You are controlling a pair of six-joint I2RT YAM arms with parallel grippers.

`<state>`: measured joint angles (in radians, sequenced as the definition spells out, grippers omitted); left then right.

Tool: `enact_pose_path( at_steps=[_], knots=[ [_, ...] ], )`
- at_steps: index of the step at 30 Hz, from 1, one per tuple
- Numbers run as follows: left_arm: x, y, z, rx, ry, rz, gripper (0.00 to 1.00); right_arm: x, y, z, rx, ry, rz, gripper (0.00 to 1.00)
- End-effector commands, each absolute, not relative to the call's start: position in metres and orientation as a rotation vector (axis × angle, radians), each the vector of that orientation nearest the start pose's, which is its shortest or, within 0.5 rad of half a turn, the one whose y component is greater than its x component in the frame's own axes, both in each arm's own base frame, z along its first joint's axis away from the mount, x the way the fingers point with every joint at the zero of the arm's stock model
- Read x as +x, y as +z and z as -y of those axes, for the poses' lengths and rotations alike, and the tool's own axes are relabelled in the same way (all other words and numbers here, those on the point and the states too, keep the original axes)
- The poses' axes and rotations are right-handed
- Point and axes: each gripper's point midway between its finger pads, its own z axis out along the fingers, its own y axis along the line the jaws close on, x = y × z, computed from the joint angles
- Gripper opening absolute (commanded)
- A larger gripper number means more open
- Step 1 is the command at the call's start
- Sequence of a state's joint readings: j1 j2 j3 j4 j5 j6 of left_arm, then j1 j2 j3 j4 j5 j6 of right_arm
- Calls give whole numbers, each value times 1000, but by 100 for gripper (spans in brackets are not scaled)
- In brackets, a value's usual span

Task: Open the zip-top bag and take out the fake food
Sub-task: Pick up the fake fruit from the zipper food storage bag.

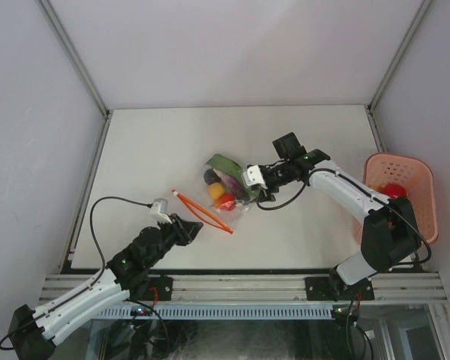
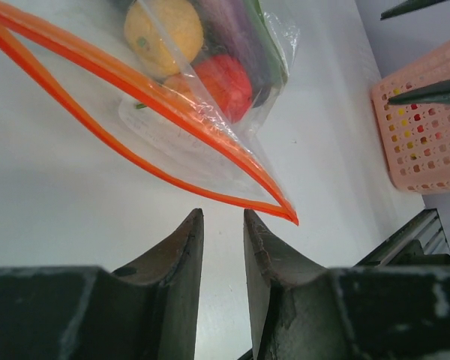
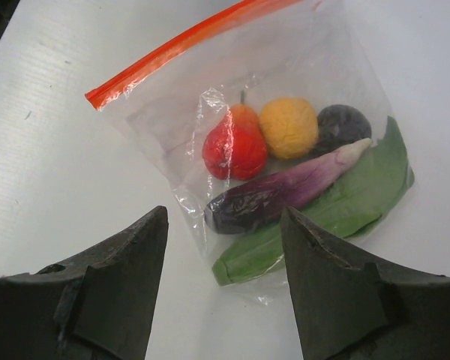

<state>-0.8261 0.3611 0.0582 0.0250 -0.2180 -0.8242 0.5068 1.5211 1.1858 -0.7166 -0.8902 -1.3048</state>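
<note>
The clear zip-top bag (image 1: 226, 187) lies mid-table, and its red-orange zip strip (image 1: 202, 211) gapes open toward my left arm. Inside it is the fake food: a red round piece (image 3: 235, 148), an orange-yellow piece (image 3: 288, 127), a dark purple ball (image 3: 343, 124), a long purple eggplant (image 3: 285, 193) and a long green piece (image 3: 337, 210). My left gripper (image 2: 222, 213) is narrowly open and empty, just short of the strip's corner (image 2: 289, 216). My right gripper (image 3: 225, 211) is partly open and empty, above the bag's closed bottom end.
A pink perforated basket (image 1: 416, 180) stands at the table's right edge with a red round item (image 1: 392, 190) in it; it also shows in the left wrist view (image 2: 424, 135). Metal frame posts and white walls surround the table.
</note>
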Motion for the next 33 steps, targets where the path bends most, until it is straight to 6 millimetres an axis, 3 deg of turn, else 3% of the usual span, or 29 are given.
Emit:
enact_pose_path(
  at_steps=[1, 8, 14, 22, 30, 33],
  knots=[
    [185, 88, 178, -222, -907, -1952, 31, 257, 157, -281, -1965, 697, -1042, 61],
    [188, 90, 182, -230, -925, -1939, 29, 255, 131, -292, -2029, 663, -1039, 61],
    [188, 83, 184, -255, -942, -1951, 20, 254, 124, -299, -2011, 677, -1070, 60],
    [194, 89, 188, -241, -907, -1967, 15, 256, 113, -302, -2010, 622, -1097, 56],
    [210, 106, 196, -278, -899, -1932, 15, 271, 102, -321, -1953, 514, -1182, 39],
    [215, 109, 202, -292, -912, -1927, 15, 277, 99, -322, -1937, 479, -1205, 38]
  ],
)
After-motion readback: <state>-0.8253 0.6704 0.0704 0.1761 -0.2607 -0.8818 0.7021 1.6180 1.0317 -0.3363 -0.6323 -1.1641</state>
